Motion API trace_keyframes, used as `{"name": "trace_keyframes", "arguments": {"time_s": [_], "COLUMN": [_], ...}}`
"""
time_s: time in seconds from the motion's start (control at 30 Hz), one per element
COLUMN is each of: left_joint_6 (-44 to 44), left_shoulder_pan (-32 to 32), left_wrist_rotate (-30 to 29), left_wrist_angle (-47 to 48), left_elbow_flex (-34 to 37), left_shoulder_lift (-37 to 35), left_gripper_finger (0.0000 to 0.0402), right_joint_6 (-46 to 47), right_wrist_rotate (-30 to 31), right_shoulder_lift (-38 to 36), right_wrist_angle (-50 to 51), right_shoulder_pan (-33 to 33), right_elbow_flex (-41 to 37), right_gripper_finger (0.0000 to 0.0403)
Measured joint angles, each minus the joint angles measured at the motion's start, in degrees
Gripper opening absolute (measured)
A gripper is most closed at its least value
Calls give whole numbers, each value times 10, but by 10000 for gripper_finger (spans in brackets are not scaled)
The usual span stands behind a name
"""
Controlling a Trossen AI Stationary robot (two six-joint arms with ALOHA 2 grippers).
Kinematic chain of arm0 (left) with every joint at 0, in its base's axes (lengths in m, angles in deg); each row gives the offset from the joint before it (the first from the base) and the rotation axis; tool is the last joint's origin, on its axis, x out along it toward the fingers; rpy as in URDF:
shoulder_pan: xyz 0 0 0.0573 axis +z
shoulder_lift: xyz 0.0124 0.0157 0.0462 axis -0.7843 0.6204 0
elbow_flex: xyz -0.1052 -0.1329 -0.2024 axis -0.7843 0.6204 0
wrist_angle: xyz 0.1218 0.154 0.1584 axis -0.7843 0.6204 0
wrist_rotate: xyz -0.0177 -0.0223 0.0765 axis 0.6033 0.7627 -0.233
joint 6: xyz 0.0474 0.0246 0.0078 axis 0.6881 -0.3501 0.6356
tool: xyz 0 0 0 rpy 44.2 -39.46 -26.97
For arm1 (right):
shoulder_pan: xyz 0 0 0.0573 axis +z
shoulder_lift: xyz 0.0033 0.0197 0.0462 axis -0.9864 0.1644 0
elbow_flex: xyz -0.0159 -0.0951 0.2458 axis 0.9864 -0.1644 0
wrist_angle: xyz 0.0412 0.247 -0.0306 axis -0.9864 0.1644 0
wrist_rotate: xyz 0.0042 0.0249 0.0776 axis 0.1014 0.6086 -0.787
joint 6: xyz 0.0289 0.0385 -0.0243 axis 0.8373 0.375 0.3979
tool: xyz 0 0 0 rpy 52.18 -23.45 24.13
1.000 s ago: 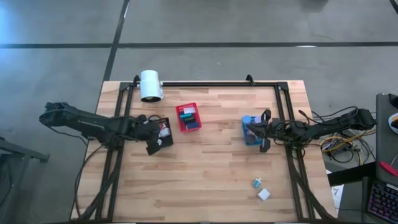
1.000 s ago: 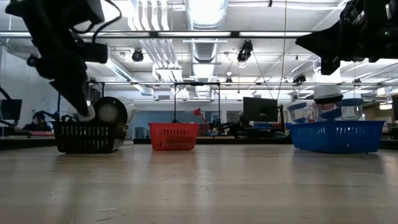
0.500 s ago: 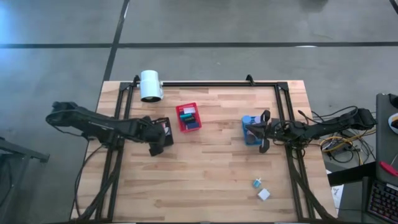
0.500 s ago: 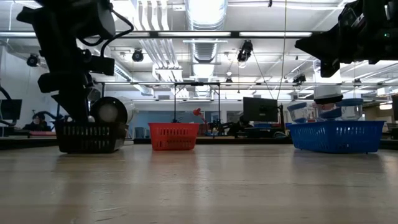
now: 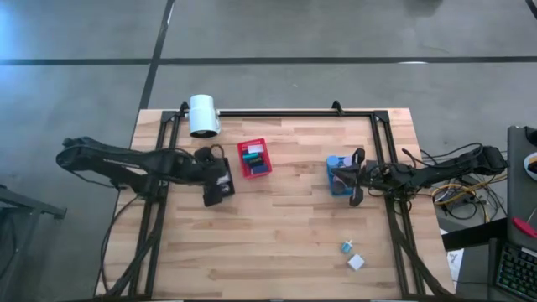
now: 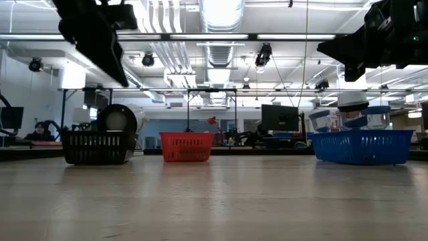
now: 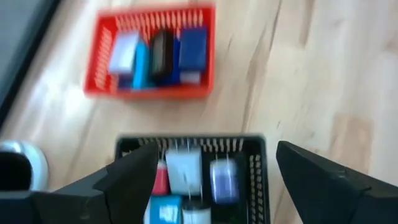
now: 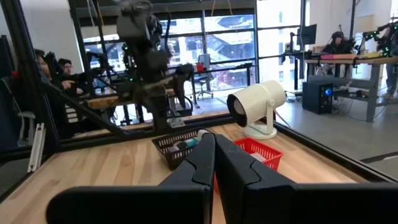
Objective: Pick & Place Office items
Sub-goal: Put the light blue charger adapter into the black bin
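Office items (image 7: 184, 171) in three bins — two pieces (image 5: 352, 256) loose on wood

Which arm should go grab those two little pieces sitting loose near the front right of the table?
Probably the right gripper: it hovers shut over the blue bin, on the same side as the loose pieces. The left gripper hangs open over the black bin.

Grey concrete floor (image 5: 294, 29), ceiling strip lights (image 6: 221, 13), big windows (image 8: 211, 43), office desks (image 8: 348, 59)

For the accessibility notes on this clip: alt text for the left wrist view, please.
The left gripper hangs open over a black bin holding white, blue and red pieces. Beyond it, on the wooden table, a red bin holds white, blue and black pieces.
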Motion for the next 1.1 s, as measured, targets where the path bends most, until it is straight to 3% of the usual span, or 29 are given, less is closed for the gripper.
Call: {"name": "trace_keyframes", "arguments": {"time_s": [0.2,0.4,0.5,0.67,0.87,1.1], "left_joint_6": [81,176,194,151,132,113], "left_shoulder_pan": [0,14,55,149,198,198], "left_wrist_rotate": [-3,-11,69,158,208,188], "left_wrist_angle": [-102,-430,-500,-493,-514,-532], "left_elbow_flex": [37,192,260,311,355,394], "left_shoulder_lift": [-89,-241,-309,-384,-431,-446], "left_gripper_finger": [295,202,130,13,5,4], "right_joint_6": [0,1,1,-3,-8,-10], "right_wrist_rotate": [0,0,0,0,0,1], "right_shoulder_lift": [0,0,0,0,0,-1], "right_wrist_angle": [0,0,0,3,2,-10], "right_shoulder_pan": [0,0,0,0,0,0], "right_elbow_flex": [0,0,0,0,0,0], "right_gripper_finger": [8,8,8,8,8,8]}}
